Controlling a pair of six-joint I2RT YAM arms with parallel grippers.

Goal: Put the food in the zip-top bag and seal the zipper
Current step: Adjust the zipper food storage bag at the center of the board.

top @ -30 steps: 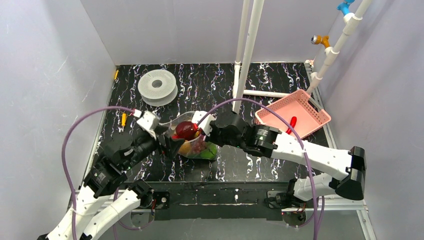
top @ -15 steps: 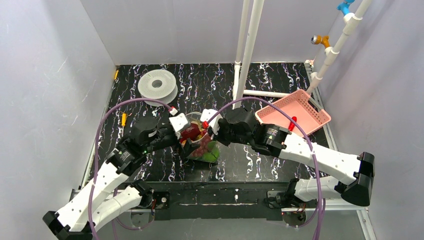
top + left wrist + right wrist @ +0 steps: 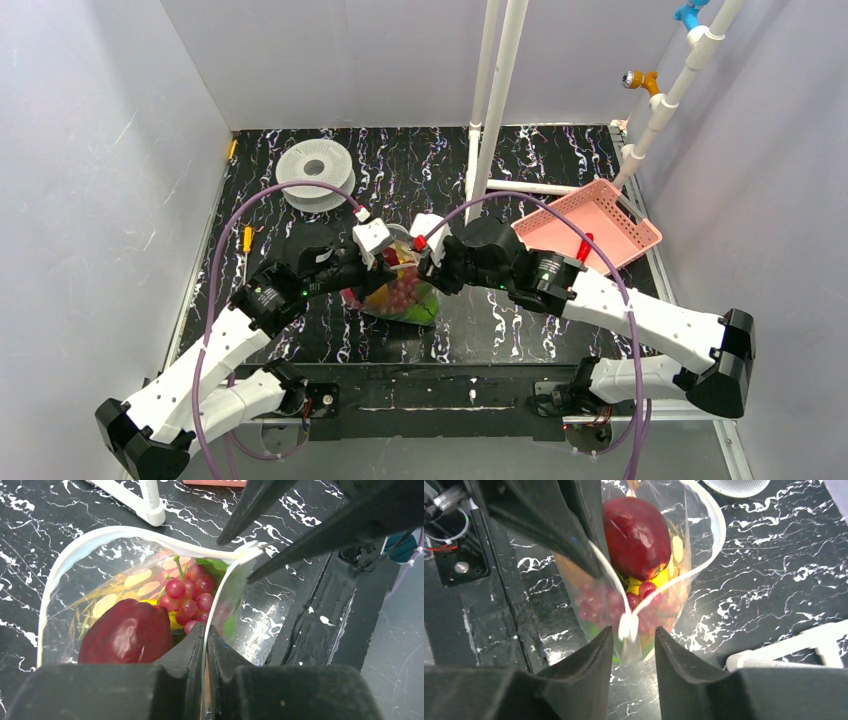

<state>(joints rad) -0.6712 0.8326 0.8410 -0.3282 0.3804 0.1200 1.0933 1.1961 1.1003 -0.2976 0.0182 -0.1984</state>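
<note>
The clear zip-top bag stands mouth-up at the middle of the table, between both grippers. Inside is the food: a dark red apple, red grapes, and yellow and green pieces beneath. The whitish zipper curves open around the mouth. My left gripper is shut on the near side of the zipper rim. My right gripper stands open, its fingers on either side of the bag's folded end corner without pinching it. In the top view the left gripper and right gripper meet over the bag.
A pink latticed basket with a small red item sits at the right. A grey-white spool lies back left. White pipes rise just behind the bag, and a small orange item lies at the left.
My left gripper has swung right to the bag's mouth and shut on its rim. My right gripper, shut on the bag's corner before, has opened.
</note>
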